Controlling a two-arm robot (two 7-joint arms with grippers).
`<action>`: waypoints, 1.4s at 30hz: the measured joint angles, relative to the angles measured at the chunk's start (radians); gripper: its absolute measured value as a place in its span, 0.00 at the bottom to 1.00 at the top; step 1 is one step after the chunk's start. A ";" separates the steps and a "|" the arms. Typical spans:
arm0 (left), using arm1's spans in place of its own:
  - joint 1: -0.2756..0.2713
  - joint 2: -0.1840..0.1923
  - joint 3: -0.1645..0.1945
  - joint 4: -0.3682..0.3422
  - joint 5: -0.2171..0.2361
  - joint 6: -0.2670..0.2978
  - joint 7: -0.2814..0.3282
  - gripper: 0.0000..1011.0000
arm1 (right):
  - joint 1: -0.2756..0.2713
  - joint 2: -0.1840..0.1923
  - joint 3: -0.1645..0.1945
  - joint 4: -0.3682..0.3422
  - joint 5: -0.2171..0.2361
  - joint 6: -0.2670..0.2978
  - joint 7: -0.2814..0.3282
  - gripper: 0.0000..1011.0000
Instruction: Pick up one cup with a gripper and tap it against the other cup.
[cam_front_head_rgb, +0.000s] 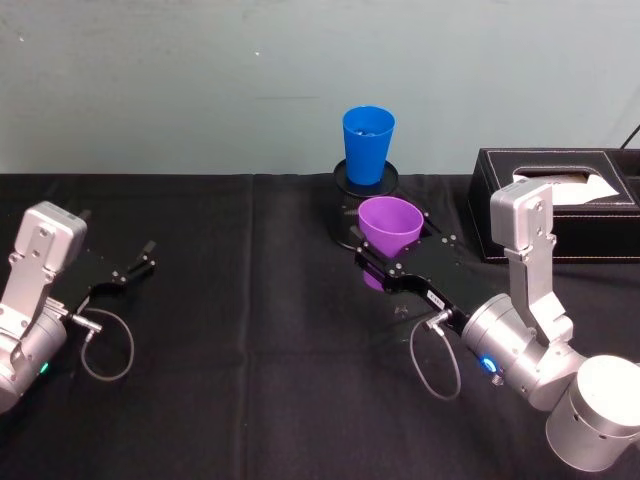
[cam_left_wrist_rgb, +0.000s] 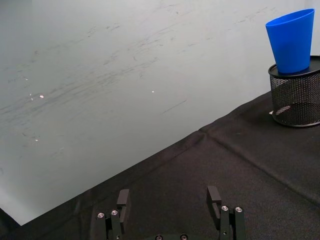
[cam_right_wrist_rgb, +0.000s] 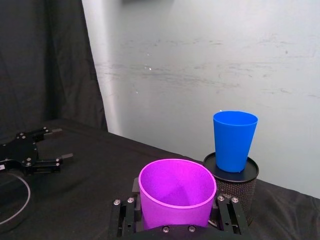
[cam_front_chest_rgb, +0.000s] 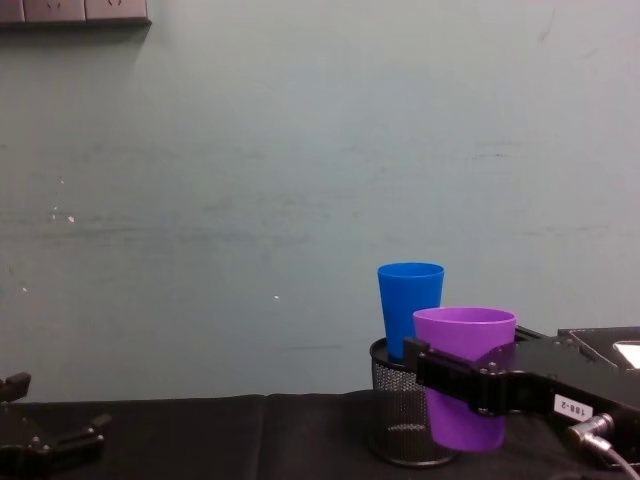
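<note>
Right gripper (cam_front_head_rgb: 400, 252) clamps the purple cup (cam_front_head_rgb: 389, 222), so the grasp is made. Blue cup (cam_front_head_rgb: 368, 140), on the mesh holder (cam_front_chest_rgb: 395, 425) just behind, isn't touched yet. Left gripper (cam_front_head_rgb: 140, 262) idles, fingers spread.

The rear cup (cam_front_head_rgb: 368, 143) stands on top of the mesh holder (cam_front_head_rgb: 341, 179) at the back of the tabletop (cam_front_head_rgb: 230, 310), near the wall. Just in front of it, the front cup (cam_front_head_rgb: 390, 226) sits upright between the right gripper's (cam_front_head_rgb: 396, 258) fingers. A tissue box (cam_front_head_rgb: 560, 215) lies to their right. The left gripper (cam_front_head_rgb: 140, 262) is far to the left.

Purple cup (cam_front_head_rgb: 389, 225), blue cup (cam_front_head_rgb: 367, 140) (black mesh holder (cam_left_wrist_rgb: 296, 100)).
</note>
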 joint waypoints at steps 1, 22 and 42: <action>0.000 0.000 0.000 0.000 0.000 0.000 0.000 0.99 | 0.000 0.000 0.000 0.000 0.000 0.000 0.000 0.73; 0.000 0.000 0.000 0.000 0.000 0.000 0.000 0.99 | 0.000 0.000 0.000 0.000 0.000 0.000 0.000 0.73; 0.000 0.000 0.000 0.000 0.000 0.000 0.000 0.99 | 0.000 0.000 0.000 0.000 0.000 0.000 0.000 0.73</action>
